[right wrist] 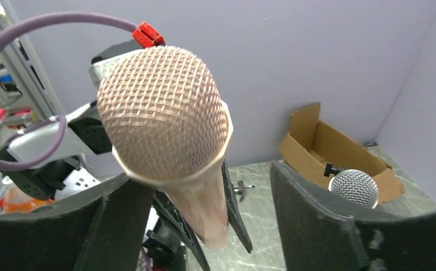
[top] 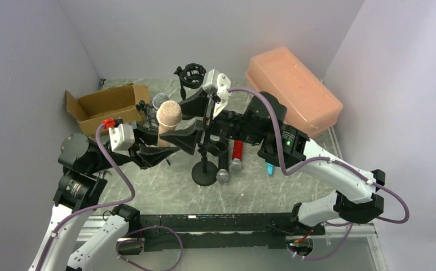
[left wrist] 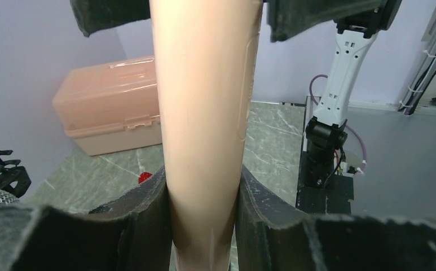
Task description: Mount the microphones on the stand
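Note:
My left gripper (top: 160, 141) is shut on the peach-beige microphone (top: 168, 117) and holds it upright, head up; in the left wrist view the body (left wrist: 204, 113) sits clamped between the pads (left wrist: 204, 220). My right gripper (top: 190, 121) is open, its fingers astride the same microphone just below the mesh head (right wrist: 162, 118), which lies near one finger (right wrist: 102, 226). The black stand (top: 204, 169) rises just right of it. A red microphone (top: 237, 151), a dark one (top: 223, 172) and a light blue one (top: 270, 168) lie near the stand's base.
An open cardboard box (top: 105, 104) sits at the back left, with a silver mesh microphone head (top: 159, 100) beside it, its body hidden. A black shock mount (top: 191, 75) stands at the back. A pink lidded case (top: 291, 90) lies at the back right.

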Controlling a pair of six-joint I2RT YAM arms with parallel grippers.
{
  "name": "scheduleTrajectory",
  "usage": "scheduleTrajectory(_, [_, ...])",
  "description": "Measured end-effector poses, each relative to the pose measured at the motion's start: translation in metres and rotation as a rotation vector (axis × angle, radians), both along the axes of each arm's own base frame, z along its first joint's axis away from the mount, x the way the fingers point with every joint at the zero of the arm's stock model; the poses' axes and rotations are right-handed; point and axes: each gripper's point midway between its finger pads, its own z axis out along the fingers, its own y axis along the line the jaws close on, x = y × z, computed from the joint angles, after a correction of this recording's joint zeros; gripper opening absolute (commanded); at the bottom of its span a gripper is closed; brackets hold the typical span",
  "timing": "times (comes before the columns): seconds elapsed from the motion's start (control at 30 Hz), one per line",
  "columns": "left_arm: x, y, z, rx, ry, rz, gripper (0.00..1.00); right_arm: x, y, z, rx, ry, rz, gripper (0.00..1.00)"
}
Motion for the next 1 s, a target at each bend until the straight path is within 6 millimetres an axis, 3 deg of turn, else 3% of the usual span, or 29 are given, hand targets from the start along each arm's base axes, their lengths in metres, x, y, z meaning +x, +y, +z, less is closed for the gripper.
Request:
scheduleTrajectory(0.07, [0.000, -0.002, -0.001, 0.004, 0.003, -0.013, 0.00, 0.001, 0.003, 0.002, 0.013, -0.001, 0.001, 0.52])
scheduleTrajectory(0.23, [0.003, -0.006, -0.005, 0.010, 0.028, -0.035, 0.00, 0.000, 0.012, -0.006, -0.003, 0.011, 0.018, 0.28])
scheduleTrajectory(0.27, [0.004, -0.006, -0.007, 0.012, 0.039, -0.040, 0.04, 0.000, 0.013, -0.007, -0.007, 0.005, 0.018, 0.20])
scheduleTrajectory(0.3, [0.004, -0.007, -0.008, 0.013, 0.042, -0.042, 0.34, 0.000, 0.013, -0.008, -0.010, 0.007, 0.019, 0.10])
scheduleTrajectory(0.33, [0.005, -0.007, -0.009, 0.015, 0.046, -0.043, 0.83, 0.001, 0.013, -0.010, -0.015, 0.010, 0.015, 0.01])
scheduleTrajectory(0.37, [0.005, -0.008, -0.010, 0.019, 0.050, -0.050, 0.97, 0.002, 0.012, -0.011, -0.019, 0.012, 0.010, 0.00])
scheduleTrajectory(0.5, [0.007, -0.013, -0.020, 0.075, 0.006, -0.097, 0.99, 0.012, 0.005, -0.024, -0.050, 0.036, -0.059, 0.00])
scheduleTrajectory(0.63, [0.020, -0.019, -0.033, 0.161, -0.038, -0.134, 1.00, 0.026, -0.023, -0.049, -0.107, 0.065, -0.191, 0.00])
scheduleTrajectory(0.8, [0.046, -0.034, -0.050, 0.256, -0.036, -0.198, 0.99, 0.038, -0.087, -0.069, -0.095, 0.094, -0.388, 0.00])
scheduleTrajectory(0.9, [0.060, -0.044, -0.074, 0.314, 0.006, -0.221, 0.99, 0.045, -0.132, -0.068, -0.008, 0.123, -0.517, 0.00])
scheduleTrajectory(1.0, [0.067, -0.056, -0.091, 0.376, 0.055, -0.251, 0.99, 0.053, -0.162, -0.068, 0.063, 0.155, -0.624, 0.00])
